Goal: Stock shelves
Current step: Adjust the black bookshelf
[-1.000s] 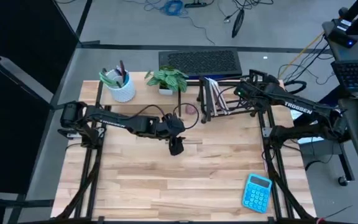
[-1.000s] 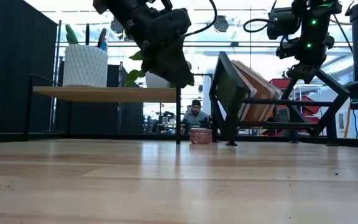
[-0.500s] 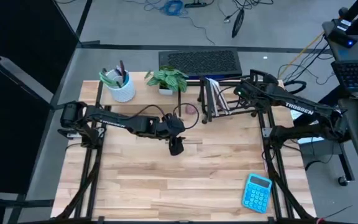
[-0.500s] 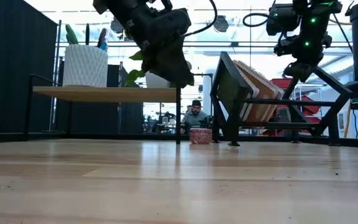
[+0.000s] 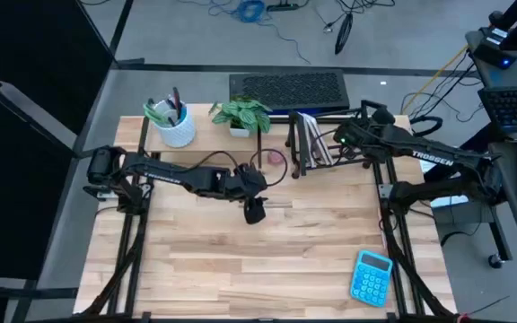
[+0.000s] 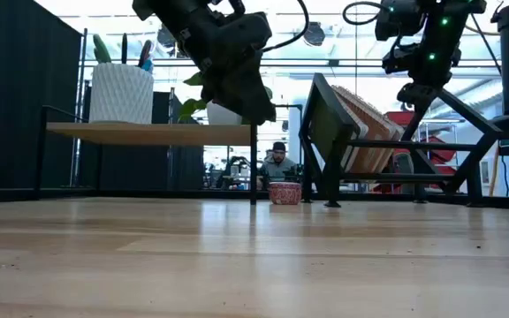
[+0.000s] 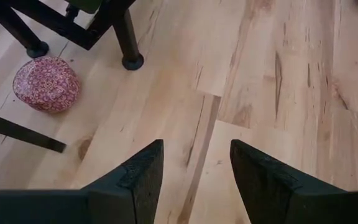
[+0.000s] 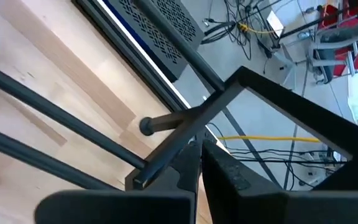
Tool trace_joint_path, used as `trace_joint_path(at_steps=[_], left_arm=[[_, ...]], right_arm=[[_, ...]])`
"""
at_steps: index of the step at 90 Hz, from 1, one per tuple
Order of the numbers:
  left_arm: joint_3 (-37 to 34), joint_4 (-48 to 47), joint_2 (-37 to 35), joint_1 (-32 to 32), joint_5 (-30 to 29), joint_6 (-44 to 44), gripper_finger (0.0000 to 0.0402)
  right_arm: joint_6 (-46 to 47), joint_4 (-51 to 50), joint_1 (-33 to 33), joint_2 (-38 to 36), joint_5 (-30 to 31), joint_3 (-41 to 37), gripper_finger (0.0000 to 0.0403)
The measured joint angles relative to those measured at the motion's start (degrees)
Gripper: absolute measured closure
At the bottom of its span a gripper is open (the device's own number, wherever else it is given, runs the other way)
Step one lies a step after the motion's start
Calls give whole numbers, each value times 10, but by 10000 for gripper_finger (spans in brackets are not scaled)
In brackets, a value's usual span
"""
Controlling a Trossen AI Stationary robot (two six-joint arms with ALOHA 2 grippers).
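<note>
Right wrist view: right gripper (image 8: 199, 163) is shut, empty, against black rack (image 8: 278, 106) frame.

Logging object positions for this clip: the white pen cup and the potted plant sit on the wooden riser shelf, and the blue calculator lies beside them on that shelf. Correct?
Not quite. The white pen cup and potted plant do sit on the wooden riser shelf, but the blue calculator lies on the table, at its near right corner, as the high view shows.
</note>
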Motion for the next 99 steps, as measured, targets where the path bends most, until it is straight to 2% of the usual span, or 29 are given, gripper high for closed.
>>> trace_joint_path(at_steps=[22,53,61,78,99], left_arm=[[0,-1,0,0,0,0,228],[0,0,0,0,0,0,228],[0,0,0,0,0,0,228],[0,0,0,0,0,0,228],[0,0,0,0,0,0,228]], right_arm=[[8,-3,29,-7,2,0,403],[18,5,87,-74,3,0,403],[19,29,108,-90,-6,1,403],[-19,104,159,-101,-73,1,403],[-52,185,232,-91,-75,1,403]])
